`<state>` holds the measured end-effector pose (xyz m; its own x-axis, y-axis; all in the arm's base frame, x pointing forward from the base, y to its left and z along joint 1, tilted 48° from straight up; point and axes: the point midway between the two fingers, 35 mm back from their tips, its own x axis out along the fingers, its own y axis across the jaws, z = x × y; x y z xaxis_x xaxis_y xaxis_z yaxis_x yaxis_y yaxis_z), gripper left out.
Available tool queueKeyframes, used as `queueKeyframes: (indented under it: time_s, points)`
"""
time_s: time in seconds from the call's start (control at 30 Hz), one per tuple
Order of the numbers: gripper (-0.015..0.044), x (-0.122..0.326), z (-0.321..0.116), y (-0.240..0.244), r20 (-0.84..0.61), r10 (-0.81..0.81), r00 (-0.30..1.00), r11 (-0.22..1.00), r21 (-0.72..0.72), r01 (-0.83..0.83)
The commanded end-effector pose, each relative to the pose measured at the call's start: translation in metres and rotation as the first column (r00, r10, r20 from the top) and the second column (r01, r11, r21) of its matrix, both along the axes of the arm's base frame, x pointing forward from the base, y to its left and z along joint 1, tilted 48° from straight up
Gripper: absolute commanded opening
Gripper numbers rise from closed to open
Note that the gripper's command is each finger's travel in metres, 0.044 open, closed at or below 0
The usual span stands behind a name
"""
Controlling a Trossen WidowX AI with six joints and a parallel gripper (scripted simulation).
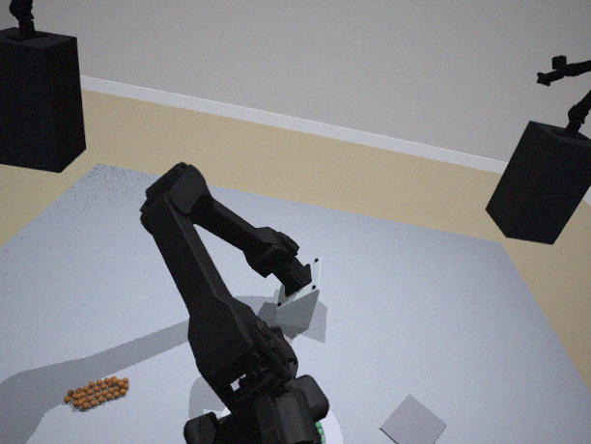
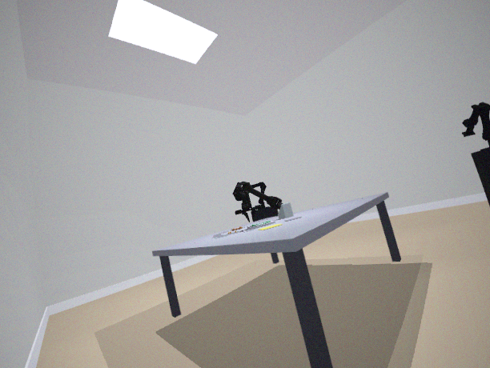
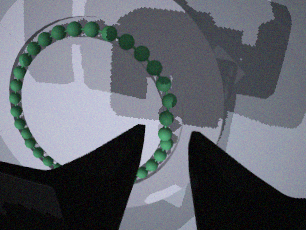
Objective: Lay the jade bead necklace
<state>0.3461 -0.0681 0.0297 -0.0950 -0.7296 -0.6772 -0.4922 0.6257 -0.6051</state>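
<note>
The jade bead necklace [image 3: 91,29] [image 1: 319,430] lies as a ring of green beads on the round bead board [image 3: 65,110] [image 1: 334,430]. In the wrist view its upper and left beads follow the groove. Some beads at the right sit a little inside the groove's curved line, and the lower left is hidden behind a finger. My gripper [image 3: 167,135] [image 2: 248,221] is partly open, with its fingertips on either side of the right-hand beads. A gap shows between these beads and each finger. In the top view the arm hides the fingers and most of the board.
Orange beads [image 1: 97,393] [image 2: 237,229] lie in a cluster left of the board. A grey square tile [image 1: 412,420] lies to its right. A pale block [image 1: 299,311] [image 2: 285,210] stands beyond the board. A yellow strip [image 2: 270,227] lies near the board. Other arms stand on black pedestals [image 1: 541,183].
</note>
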Motion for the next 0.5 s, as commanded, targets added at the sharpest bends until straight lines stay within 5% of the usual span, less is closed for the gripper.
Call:
queueKeyframes:
  time_s: [0.0,0.47]
  points:
    - [0.012,-0.001,-0.004,-0.004,-0.005,0.002,1.0,1.0,-0.002,-0.002]
    - [0.012,-0.005,-0.019,-0.021,-0.006,0.0,1.0,1.0,-0.004,0.0]
